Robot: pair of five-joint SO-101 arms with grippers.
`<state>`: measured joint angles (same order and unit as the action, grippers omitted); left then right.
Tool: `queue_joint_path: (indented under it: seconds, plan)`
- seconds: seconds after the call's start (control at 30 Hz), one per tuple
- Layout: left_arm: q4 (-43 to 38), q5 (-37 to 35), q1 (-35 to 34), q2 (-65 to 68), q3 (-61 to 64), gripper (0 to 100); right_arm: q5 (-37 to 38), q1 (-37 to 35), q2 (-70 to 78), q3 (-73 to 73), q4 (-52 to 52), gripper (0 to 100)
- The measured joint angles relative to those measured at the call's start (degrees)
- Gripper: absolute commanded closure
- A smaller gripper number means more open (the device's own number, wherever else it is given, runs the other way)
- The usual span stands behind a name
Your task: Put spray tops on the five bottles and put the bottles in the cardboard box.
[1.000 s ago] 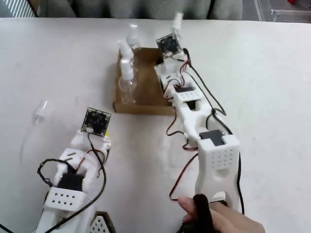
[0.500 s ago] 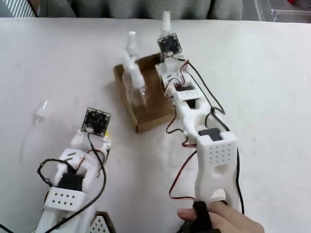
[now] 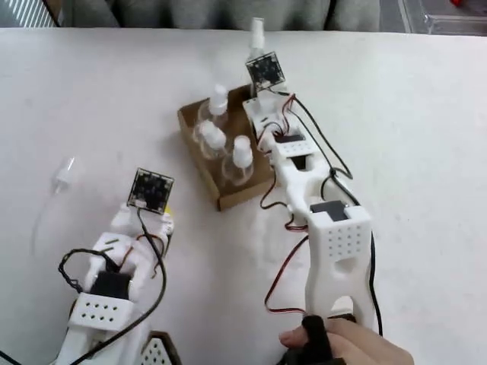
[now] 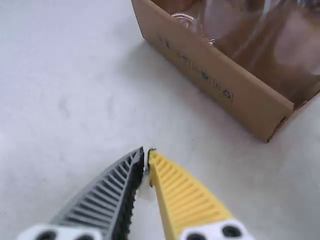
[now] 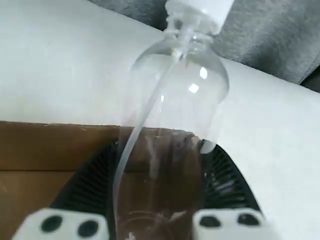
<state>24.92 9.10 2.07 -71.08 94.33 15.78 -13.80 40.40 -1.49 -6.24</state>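
A spray bottle (image 5: 175, 85) is grasped upright by the right tool (image 5: 162, 150) beside the cardboard box (image 3: 199, 152); the left tool (image 4: 146, 159) is clenched empty.

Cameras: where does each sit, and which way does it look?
High view: fixed above the table, looking down on left arm, right arm, cardboard box.
Left wrist view: on the left arm, facing the box past its shut left gripper.
Right wrist view: on the right arm, facing the bottle in the right gripper.
All show the box.
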Motion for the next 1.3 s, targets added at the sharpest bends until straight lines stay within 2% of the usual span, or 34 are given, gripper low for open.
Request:
queue_joint_path:
  seconds: [0.57,0.93,1.3]
  plan:
    - [0.0,0.0,0.0,0.0,0.0,98,0.0,0.0,0.0,0.0,-0.4,98.2]
    - [0.0,0.0,0.0,0.0,0.0,98,0.0,-0.2,0.4,2.6,-9.6,98.2]
    - [0.0,0.0,0.0,0.0,0.0,98,0.0,-0.2,0.4,2.8,-10.3,98.3]
